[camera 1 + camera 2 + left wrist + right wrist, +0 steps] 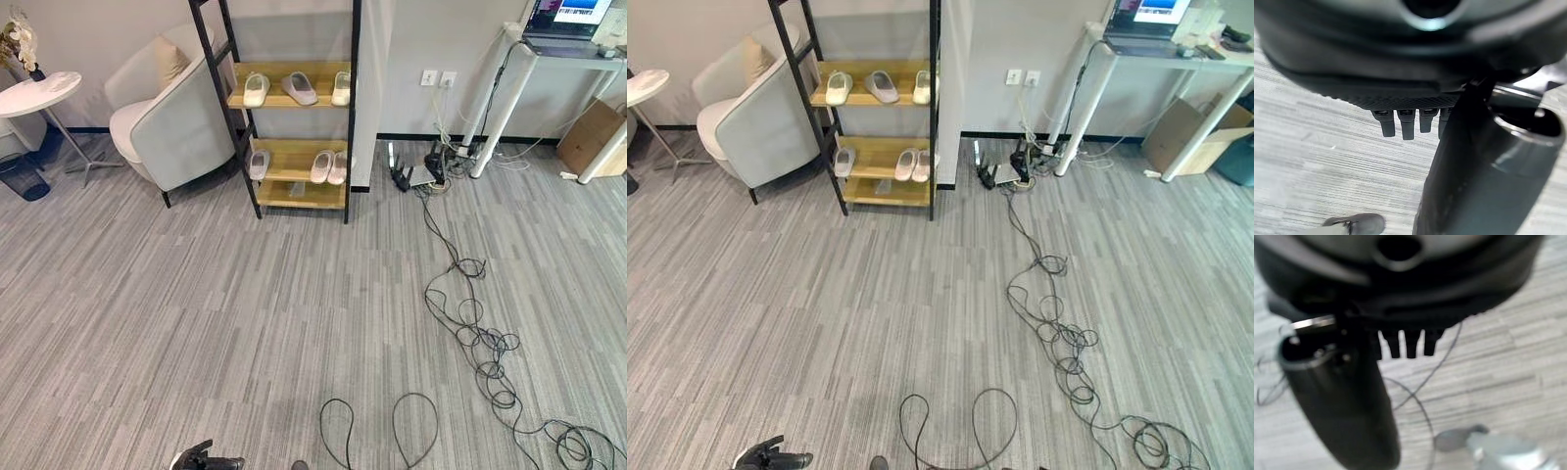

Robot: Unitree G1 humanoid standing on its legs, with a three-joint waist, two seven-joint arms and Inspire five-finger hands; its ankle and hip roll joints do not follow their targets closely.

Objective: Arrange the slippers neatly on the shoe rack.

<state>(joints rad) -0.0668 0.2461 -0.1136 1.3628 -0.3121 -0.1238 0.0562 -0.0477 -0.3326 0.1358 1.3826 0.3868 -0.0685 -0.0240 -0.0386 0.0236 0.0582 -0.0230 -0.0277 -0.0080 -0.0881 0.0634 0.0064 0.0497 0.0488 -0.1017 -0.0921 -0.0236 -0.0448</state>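
Left eye view, from left to right: a round side table [39, 93] sits at upper left, then an armchair [171, 122], then the rack [289, 103] at upper centre. The upper shelf carries three slippers [298, 88]; the lower shelf [294, 162] carries three more, one alone at its left end and a close pair at its right. All lie with the long axis running roughly front to back; the middle one on top is angled. A tangle of cable [470, 323] runs down the floor right of centre, and a tabletop [568, 49] with a laptop [568, 20] stands at upper right.

The left hand [206, 458] shows at the bottom edge, left of centre. In the left wrist view its fingers [1403, 125] hang straight and relaxed over bare floor, holding nothing. In the right wrist view the right hand [1405, 340] likewise has straight fingers and nothing in its grasp.

The rack lies well apart from both hands, straight ahead and slightly right of the left hand. Judged from this, the left hand is the nearer, and any further tidying first calls for closing that gap.
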